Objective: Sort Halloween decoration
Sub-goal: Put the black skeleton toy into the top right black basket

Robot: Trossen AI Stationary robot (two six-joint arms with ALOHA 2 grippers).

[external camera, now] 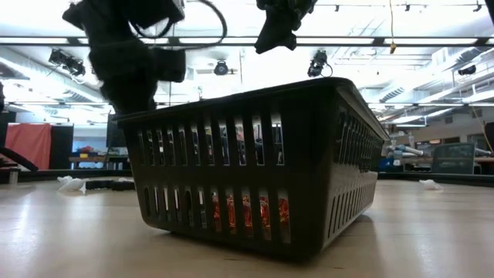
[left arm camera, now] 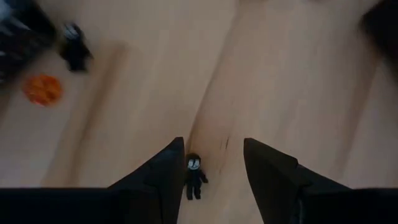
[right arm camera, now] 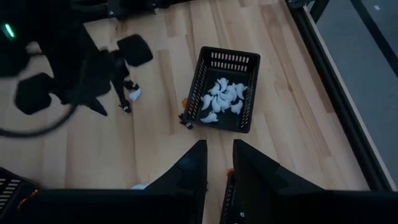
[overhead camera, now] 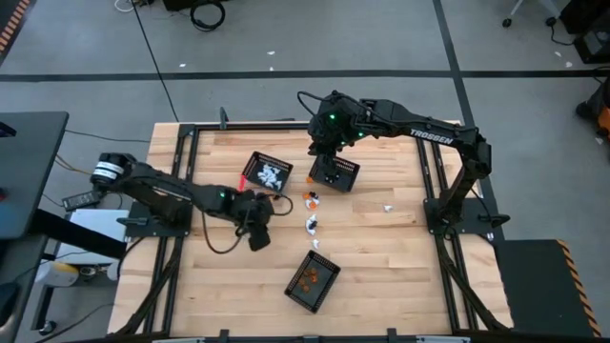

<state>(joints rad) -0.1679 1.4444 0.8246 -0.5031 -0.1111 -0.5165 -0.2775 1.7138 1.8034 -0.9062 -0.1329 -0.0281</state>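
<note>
Nearest the low camera stands a black basket [external camera: 255,166] holding orange trinkets. Beside it on the table [overhead camera: 381,257], the left gripper [left arm camera: 211,171] hangs open around a small black figure [left arm camera: 194,176], seemingly about to pinch it. The right gripper [right arm camera: 217,158], slightly open and empty, hovers over the far basket [overhead camera: 335,172]. White pieces fill another basket [right arm camera: 227,90].

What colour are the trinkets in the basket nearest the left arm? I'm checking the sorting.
White trinkets, clearest in the right wrist view.

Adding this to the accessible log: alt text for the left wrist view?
The left tool hangs open over the wooden table, its two dark fingers either side of a tiny black figure with a white face lying on the wood. Farther off lie an orange trinket and another small black figure.
</note>
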